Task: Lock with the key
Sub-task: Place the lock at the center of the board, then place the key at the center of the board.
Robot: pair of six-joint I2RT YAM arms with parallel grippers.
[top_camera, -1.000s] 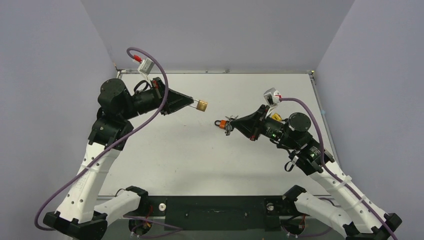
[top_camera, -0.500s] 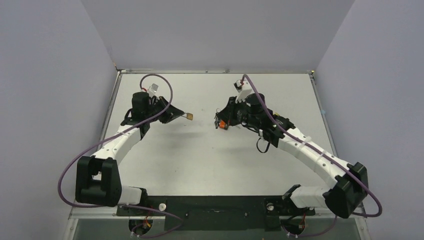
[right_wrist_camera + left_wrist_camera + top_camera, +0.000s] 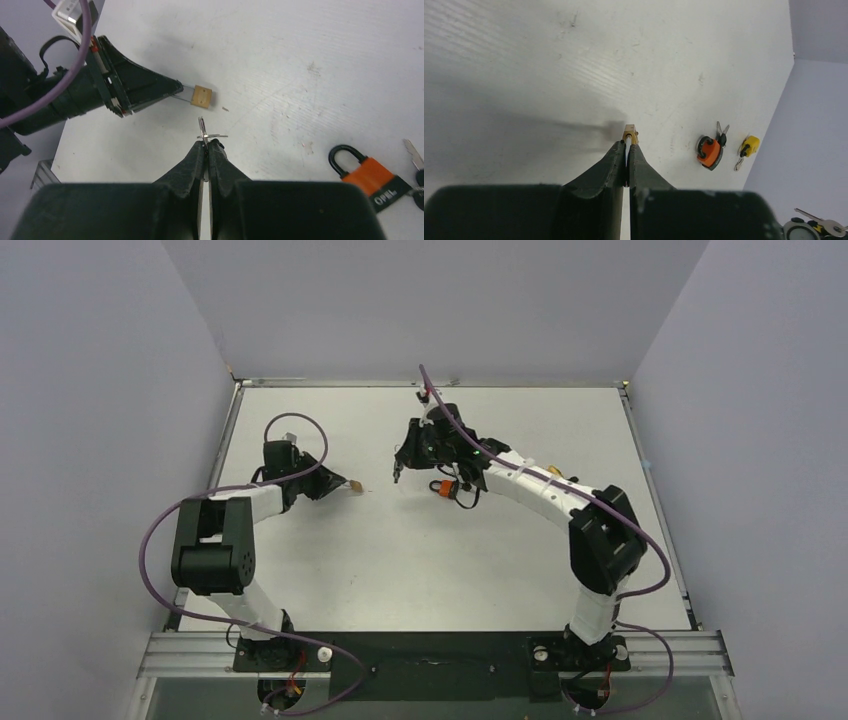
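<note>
table (image 3: 310,55); key (image 3: 201,127) in closed gripper (image 3: 206,143) (right)

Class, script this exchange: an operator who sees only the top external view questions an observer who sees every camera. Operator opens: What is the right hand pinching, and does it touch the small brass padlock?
Observer: The right hand pinches a thin silver key; its tip points at the small brass padlock, with a gap between them.
Operator: How does the left hand grip that padlock?
Observer: Shut on its thin shackle, the brass body sticking out beyond the hand.
Operator: Anything else nearby?
Observer: An orange padlock with a black shackle lies flat, white lettering on its black base.
</note>
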